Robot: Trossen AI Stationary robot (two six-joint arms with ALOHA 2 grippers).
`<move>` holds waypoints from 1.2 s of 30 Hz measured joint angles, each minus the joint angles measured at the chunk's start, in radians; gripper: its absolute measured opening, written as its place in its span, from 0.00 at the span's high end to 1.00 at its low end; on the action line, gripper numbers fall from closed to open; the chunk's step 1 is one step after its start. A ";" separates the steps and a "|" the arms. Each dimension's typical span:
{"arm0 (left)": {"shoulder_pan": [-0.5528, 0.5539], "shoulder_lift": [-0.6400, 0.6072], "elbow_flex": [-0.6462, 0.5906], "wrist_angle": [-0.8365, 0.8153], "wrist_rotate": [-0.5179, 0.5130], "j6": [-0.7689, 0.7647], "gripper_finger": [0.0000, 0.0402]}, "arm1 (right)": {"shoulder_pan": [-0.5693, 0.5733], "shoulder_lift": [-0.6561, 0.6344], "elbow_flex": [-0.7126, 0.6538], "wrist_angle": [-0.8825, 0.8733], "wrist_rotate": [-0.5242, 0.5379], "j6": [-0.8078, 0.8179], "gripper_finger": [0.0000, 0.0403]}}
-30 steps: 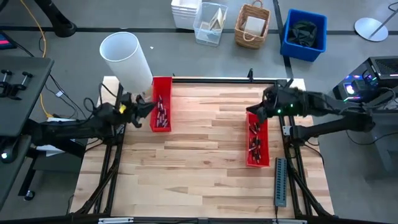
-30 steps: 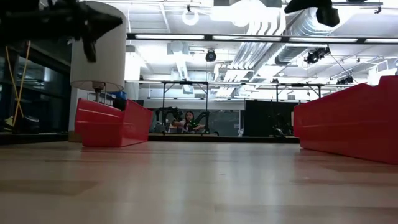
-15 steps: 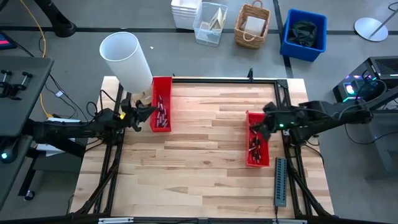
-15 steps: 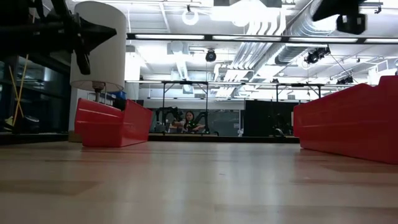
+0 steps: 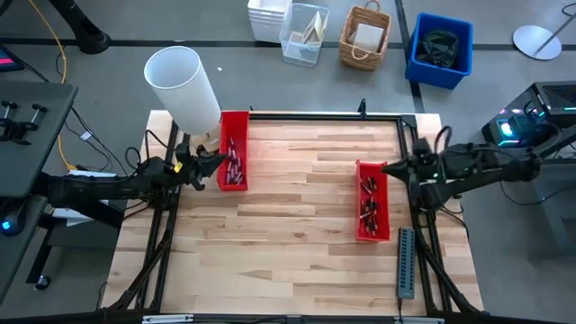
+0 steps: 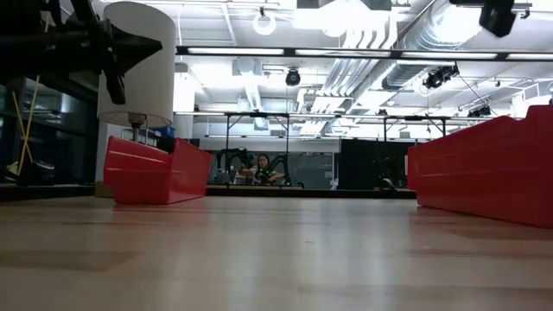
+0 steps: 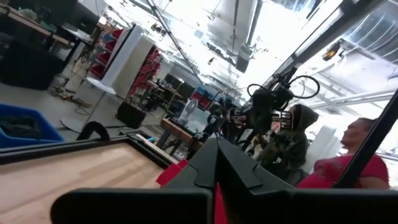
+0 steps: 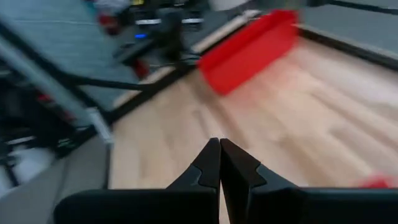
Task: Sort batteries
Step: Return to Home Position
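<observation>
Two red trays hold the batteries, small dark and reddish cylinders. The left tray (image 5: 233, 164) lies along the table's left edge with batteries (image 5: 234, 160) in it. The right tray (image 5: 372, 200) sits near the right edge, also with batteries (image 5: 367, 205). My left gripper (image 5: 212, 162) hovers shut just left of the left tray, and the low view shows it high above the table (image 6: 149, 39). My right gripper (image 5: 389, 168) is shut beside the far right corner of the right tray. Both wrist views show shut fingers, left (image 7: 216, 169) and right (image 8: 219, 157), with nothing between them.
A long grey ridged strip (image 5: 406, 262) lies at the right edge, nearer than the right tray. A white cylinder (image 5: 184, 88) stands by the far left corner. Bare wood (image 5: 297, 207) stretches between the trays. Bins and a basket (image 5: 364, 38) sit on the floor beyond. People show in the room behind.
My right gripper has moved from over the far end of the right tray toward the near edge, then drawn back toward the table's right edge, clear of the tray. My left gripper has dropped slightly and shifted a little left, away from the left tray.
</observation>
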 joint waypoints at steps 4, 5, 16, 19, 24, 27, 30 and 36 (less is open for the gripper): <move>0.000 0.000 0.000 -0.001 0.000 0.019 1.00 | -0.018 -0.037 -0.242 0.336 -0.155 -0.036 1.00; 0.000 0.000 0.000 -0.001 0.000 0.019 1.00 | -0.026 -0.041 -0.305 0.424 -0.197 -0.047 1.00; -0.002 -0.194 0.001 -0.164 0.000 0.044 1.00 | -0.161 -0.104 -0.639 0.725 -0.254 -0.145 1.00; 0.001 -0.283 0.001 -0.232 0.000 0.044 1.00 | -0.179 -0.142 -0.682 0.745 -0.310 -0.165 1.00; 0.002 -0.377 0.001 -0.294 0.000 0.044 1.00 | -0.185 -0.199 -0.773 0.848 -0.367 -0.164 1.00; 0.002 -0.374 0.001 -0.308 0.000 0.044 1.00 | -0.185 -0.224 -0.825 0.892 -0.373 -0.165 1.00; 0.002 -0.374 0.001 -0.366 0.000 0.044 1.00 | -0.185 -0.242 -0.869 0.907 -0.372 -0.165 1.00; 0.002 -0.373 -0.001 -0.619 0.005 0.044 1.00 | -0.185 -0.236 -0.905 0.840 -0.372 -0.157 1.00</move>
